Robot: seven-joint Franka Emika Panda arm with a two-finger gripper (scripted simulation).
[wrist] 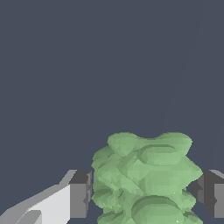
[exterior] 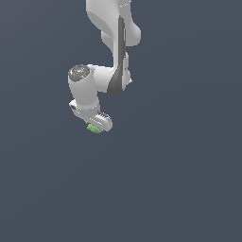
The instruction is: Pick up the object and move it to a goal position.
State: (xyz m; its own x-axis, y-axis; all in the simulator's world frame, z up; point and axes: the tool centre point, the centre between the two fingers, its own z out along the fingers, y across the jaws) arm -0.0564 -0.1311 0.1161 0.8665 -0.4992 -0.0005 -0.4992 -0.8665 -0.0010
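Light-green and lumpy, the small bumpy-surfaced blob [wrist: 144, 179] sits between the two dark grey finger pads [wrist: 79, 194] of the white robot gripper [wrist: 144, 197]. In the wrist view one pad touches its side; the other pad stands just beside the opposite side, so the jaws pinch the blob or very nearly so. In the exterior view the blob [exterior: 94, 128] protrudes just below the gripper [exterior: 97, 124], over the plain dark grey-blue surface [exterior: 179, 179].
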